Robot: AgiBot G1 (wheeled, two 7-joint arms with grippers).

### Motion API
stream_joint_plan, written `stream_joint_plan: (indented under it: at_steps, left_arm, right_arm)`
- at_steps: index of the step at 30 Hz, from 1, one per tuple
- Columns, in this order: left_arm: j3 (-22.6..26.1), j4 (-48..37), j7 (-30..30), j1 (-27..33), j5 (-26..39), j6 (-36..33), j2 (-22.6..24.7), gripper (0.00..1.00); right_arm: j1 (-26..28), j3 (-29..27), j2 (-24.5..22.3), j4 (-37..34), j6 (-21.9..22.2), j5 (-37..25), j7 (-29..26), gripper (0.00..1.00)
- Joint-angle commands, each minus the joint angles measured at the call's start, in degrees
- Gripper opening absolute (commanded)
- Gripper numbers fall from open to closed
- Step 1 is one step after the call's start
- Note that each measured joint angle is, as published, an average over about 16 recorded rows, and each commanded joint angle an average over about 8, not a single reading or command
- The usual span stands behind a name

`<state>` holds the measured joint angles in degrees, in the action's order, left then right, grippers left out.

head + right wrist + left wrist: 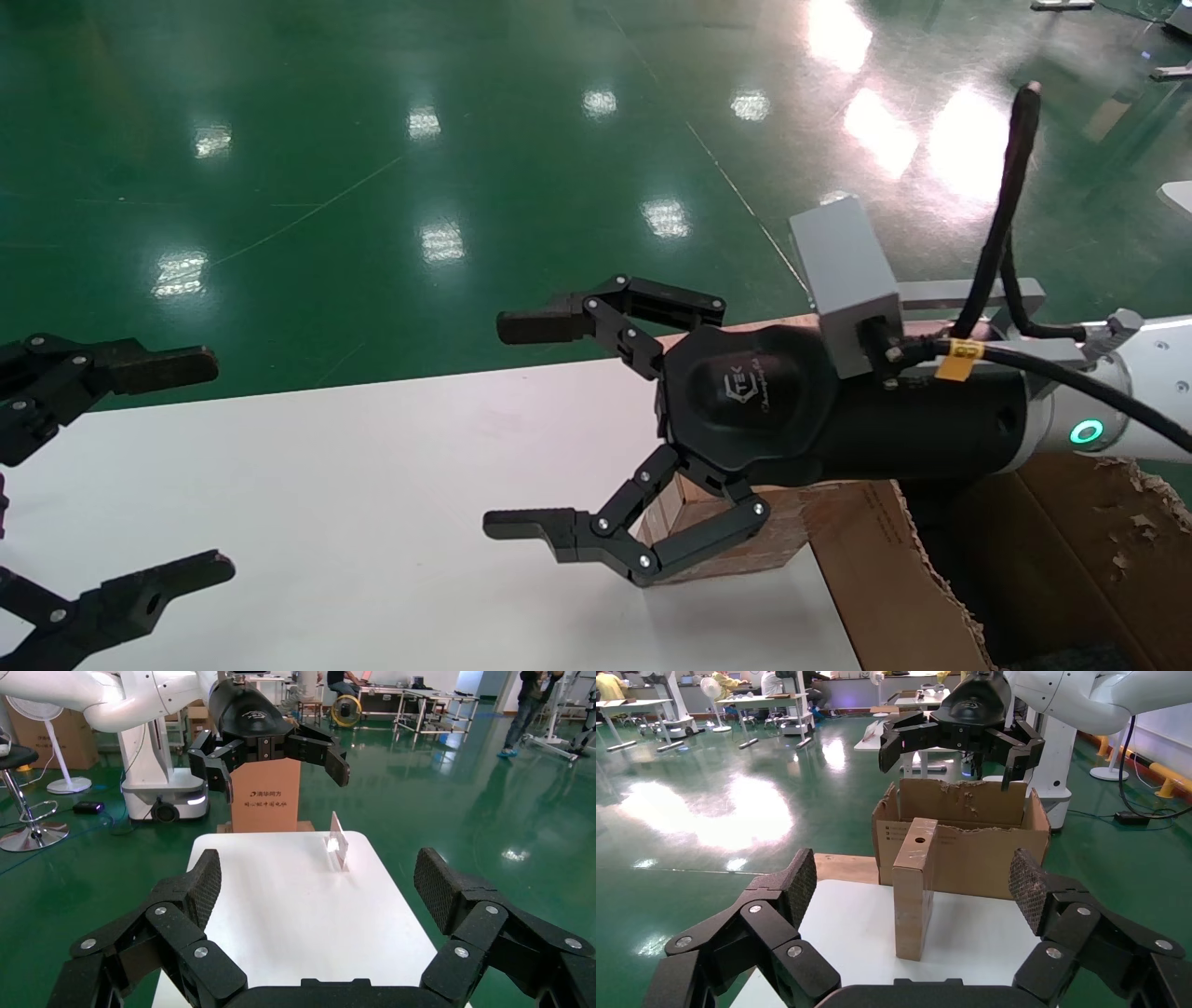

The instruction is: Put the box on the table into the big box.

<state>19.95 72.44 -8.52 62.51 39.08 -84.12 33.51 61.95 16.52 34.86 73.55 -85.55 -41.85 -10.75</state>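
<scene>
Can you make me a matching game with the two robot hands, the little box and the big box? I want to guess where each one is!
Things:
1. left gripper
2. right gripper
3. the box
4. the big box

Places:
A. beside the table's edge, torn flaps up
B. standing upright on the table
C. open, at the table's left end
D. open, above the table over the small box

Pairs: 1-C, 2-D, 3-B, 4-A
</scene>
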Motion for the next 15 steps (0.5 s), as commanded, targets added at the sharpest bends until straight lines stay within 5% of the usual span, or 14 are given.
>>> stream_joint_plan:
  at_steps: [1,10,15]
  left_arm:
    - [0.0,0.0,0.0,0.0,0.0,0.0,0.0,1.00]
    - [0.0,0.0,0.0,0.0,0.0,0.0,0.0,0.93]
    - [0.0,0.0,0.0,0.0,0.0,0.0,0.0,0.40]
  right_arm:
    - [0.0,0.0,0.0,0.0,0.0,0.0,0.0,1.00]
    - [0.0,-0.1,0.0,0.0,0.0,0.0,0.0,1.00]
    - [0.0,0.0,-0.1,0.0,-0.2,-0.2,0.1,1.00]
